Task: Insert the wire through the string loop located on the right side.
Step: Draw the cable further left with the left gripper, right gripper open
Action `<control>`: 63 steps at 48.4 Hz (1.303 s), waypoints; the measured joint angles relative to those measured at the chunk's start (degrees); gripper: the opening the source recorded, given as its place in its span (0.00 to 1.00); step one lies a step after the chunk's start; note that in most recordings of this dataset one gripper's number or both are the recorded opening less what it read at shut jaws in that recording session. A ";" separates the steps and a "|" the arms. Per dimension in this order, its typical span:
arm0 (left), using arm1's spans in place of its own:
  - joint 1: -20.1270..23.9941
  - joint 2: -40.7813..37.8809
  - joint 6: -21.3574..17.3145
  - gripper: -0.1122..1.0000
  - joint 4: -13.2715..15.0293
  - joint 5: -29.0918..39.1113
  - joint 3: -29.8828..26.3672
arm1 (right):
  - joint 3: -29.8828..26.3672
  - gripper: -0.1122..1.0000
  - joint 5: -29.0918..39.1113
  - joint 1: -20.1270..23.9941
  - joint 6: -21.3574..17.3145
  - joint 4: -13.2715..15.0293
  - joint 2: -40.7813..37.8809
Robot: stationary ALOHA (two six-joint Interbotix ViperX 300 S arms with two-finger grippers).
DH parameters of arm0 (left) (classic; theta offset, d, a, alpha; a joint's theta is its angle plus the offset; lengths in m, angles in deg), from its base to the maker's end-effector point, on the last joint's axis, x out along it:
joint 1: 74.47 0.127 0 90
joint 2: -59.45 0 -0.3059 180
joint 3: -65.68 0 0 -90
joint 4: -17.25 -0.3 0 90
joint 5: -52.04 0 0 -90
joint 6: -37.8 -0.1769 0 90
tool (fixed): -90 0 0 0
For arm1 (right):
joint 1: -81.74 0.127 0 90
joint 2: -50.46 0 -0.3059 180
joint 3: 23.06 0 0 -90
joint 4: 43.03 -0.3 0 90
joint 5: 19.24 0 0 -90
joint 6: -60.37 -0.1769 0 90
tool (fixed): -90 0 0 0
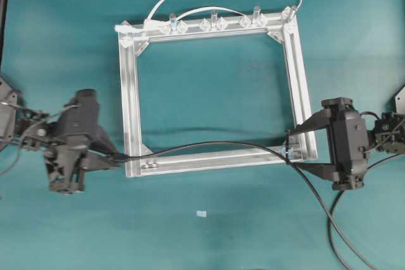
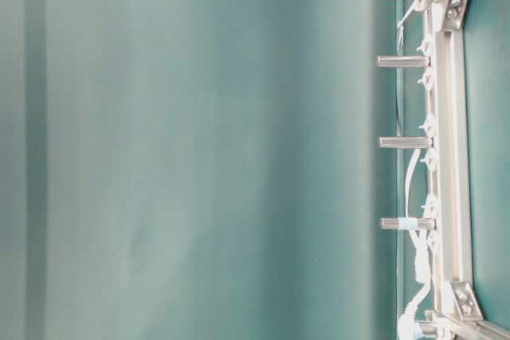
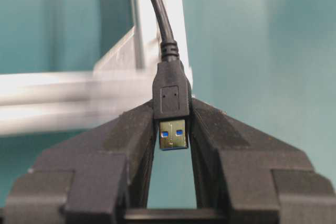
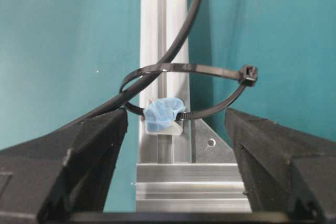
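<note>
The long thin black wire (image 4: 178,40) already runs through the small loop of thin dark string (image 4: 184,90) with a blue tag, at the silver aluminium frame's (image 1: 209,159) right corner. The left gripper (image 3: 173,129) has its jaws clenched on the wire's USB plug; pulling hard could tear the loop off. The right gripper (image 4: 176,129) stands released, jaws either side of the loop. No containers are on the table.

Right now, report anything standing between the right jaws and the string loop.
Nothing visible does. The string loop sits untouched between the open jaws of the right gripper; the wire appears to run through it.
</note>
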 measured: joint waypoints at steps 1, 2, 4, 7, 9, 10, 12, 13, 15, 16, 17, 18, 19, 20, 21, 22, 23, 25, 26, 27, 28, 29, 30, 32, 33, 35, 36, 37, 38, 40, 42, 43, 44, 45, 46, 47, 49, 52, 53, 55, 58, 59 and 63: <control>-0.18 0.70 0.09 0.28 0.00 0.35 0.62 | -0.09 0.87 0.00 0.09 0.00 0.00 -0.09; -0.26 1.14 0.09 0.28 0.00 0.70 0.97 | -0.18 0.87 0.00 0.09 0.00 0.00 -0.26; -0.53 1.93 0.18 0.28 0.00 1.49 1.58 | -0.26 0.87 0.09 0.09 0.00 0.00 -0.44; -0.62 2.72 0.18 0.28 0.00 2.81 2.11 | -0.44 0.87 0.00 0.00 0.00 0.00 -0.62; -0.70 2.90 0.18 0.28 0.00 3.52 2.20 | -0.44 0.87 0.00 0.09 0.00 0.00 -0.62; -0.70 2.90 0.09 0.28 0.00 3.87 2.20 | -0.44 0.87 0.00 0.00 0.00 0.00 -0.70; -0.79 2.81 0.09 0.28 0.00 4.13 2.20 | -0.44 0.87 0.00 0.09 0.00 0.00 -0.70; -0.79 2.64 0.09 0.28 0.00 4.22 2.20 | -0.44 0.87 0.00 0.09 0.00 0.00 -0.70; -0.79 2.02 0.00 0.28 0.00 4.31 2.20 | -0.44 0.87 -0.09 0.09 0.00 0.00 -0.70; -0.79 1.58 -0.09 0.28 0.00 4.31 2.11 | -0.44 0.87 0.00 0.00 0.00 0.00 -0.70; -0.79 1.05 -0.09 0.28 -0.09 4.39 2.02 | -0.44 0.87 0.00 0.09 0.00 0.00 -0.70; -0.79 0.35 -0.09 0.28 -0.09 4.39 1.76 | -0.44 0.87 -0.09 0.00 0.00 0.00 -0.62; -0.79 -0.26 -0.09 0.28 -0.09 4.39 1.49 | -0.44 0.87 -0.09 0.00 0.00 0.00 -0.62; -0.79 -0.97 -0.09 0.28 0.00 4.39 1.32 | -0.44 0.87 -0.09 0.09 0.00 0.00 -0.70; -0.79 -1.67 -0.09 0.28 -0.09 4.39 0.97 | -0.44 0.87 -0.09 0.00 0.00 0.00 -0.70; -0.79 -2.37 -0.18 0.28 -0.09 4.39 0.62 | -0.44 0.87 -0.09 0.09 0.00 0.00 -0.70; -0.79 -3.25 -0.18 0.28 -0.09 4.39 0.18 | -0.44 0.87 -0.09 0.09 0.00 0.00 -0.70; -0.79 -4.92 -0.26 0.28 -0.09 4.04 -0.53 | -0.44 0.87 0.00 0.09 0.09 0.00 -0.70; -0.88 -5.71 -0.26 0.28 -0.09 3.87 -0.88 | -0.44 0.87 -0.09 0.00 0.00 0.00 -0.70; -0.88 -6.50 -0.26 0.28 -0.09 3.60 -1.23 | -0.44 0.87 0.00 0.09 0.00 0.00 -0.62; -0.88 -7.12 -0.26 0.28 -0.09 3.34 -1.49 | -0.44 0.87 -0.09 0.09 0.00 0.00 -0.70; -0.97 -7.91 -0.26 0.28 -0.09 3.08 -1.67 | -0.44 0.87 0.00 0.09 0.09 0.00 -0.70; -0.97 -8.44 -0.18 0.28 -0.09 2.81 -1.85 | -0.44 0.87 0.00 0.00 0.09 0.00 -0.70; -1.14 -9.58 -0.18 0.28 -0.09 2.29 -2.20 | -0.44 0.87 0.00 0.09 0.09 0.00 -0.62; -1.23 -10.11 -0.09 0.28 -0.09 2.20 -2.29 | -0.44 0.87 0.00 0.00 0.09 0.00 -0.70; -1.67 -10.90 -0.09 0.29 -0.09 2.11 -2.46 | -0.44 0.87 0.00 0.09 0.09 0.00 -0.70; -1.76 -11.16 -0.09 0.31 -0.09 2.11 -2.46 | -0.44 0.87 0.00 0.09 0.09 0.00 -0.70; -1.93 -11.34 0.00 0.36 -0.09 2.11 -2.55 | -0.44 0.87 0.00 0.00 0.09 0.00 -0.70; -2.11 -11.43 0.00 0.41 -0.09 2.20 -2.55 | -0.44 0.87 0.00 0.09 0.09 0.00 -0.70; -2.46 -11.51 0.00 0.53 -0.18 2.64 -2.55 | -0.44 0.87 0.00 0.09 0.09 0.00 -0.62; -2.55 -11.51 0.00 0.64 -0.18 3.34 -2.55 | -0.44 0.87 0.00 0.09 0.09 0.00 -0.70; -2.55 -11.51 -0.09 0.69 -0.09 3.69 -2.55 | -0.44 0.87 0.00 0.09 0.09 0.00 -0.70; -2.55 -11.51 0.00 0.74 -0.09 4.13 -2.64 | -0.44 0.87 0.00 0.00 0.09 0.00 -0.62; -2.55 -11.51 -0.09 0.78 -0.09 4.57 -2.64 | -0.44 0.87 0.00 0.00 0.09 0.00 -0.62; -2.55 -11.43 -0.09 0.82 -0.18 5.01 -2.64 | -0.44 0.87 0.00 0.09 0.09 0.00 -0.62; -2.55 -11.34 -0.09 0.85 -0.18 5.45 -2.72 | -0.44 0.87 0.00 0.09 0.09 0.00 -0.62; -2.64 -11.07 -0.18 0.85 -0.18 6.06 -2.72 | -0.44 0.87 0.00 0.09 0.09 0.00 -0.62; -2.55 -10.37 -0.18 0.83 -0.09 6.94 -2.72 | -0.44 0.87 0.00 0.09 0.09 0.00 -0.62; -2.64 -10.02 -0.18 0.84 -0.18 7.21 -2.72 | -0.44 0.87 0.00 0.09 0.09 0.00 -0.62; -2.64 -9.40 -0.18 0.85 -0.18 7.65 -2.72 | -0.44 0.87 0.00 0.09 0.09 0.00 -0.62; -2.64 -8.17 -0.26 0.85 -0.26 8.79 -2.81 | -0.44 0.87 -0.09 0.00 0.09 0.00 -0.62; -2.64 -7.65 -0.26 0.85 -0.53 9.32 -2.72 | -0.44 0.87 0.00 0.09 0.09 0.00 -0.62; -2.55 -5.27 -0.26 0.85 -0.88 11.34 -2.72 | -0.44 0.87 -0.18 0.09 0.09 0.00 -0.53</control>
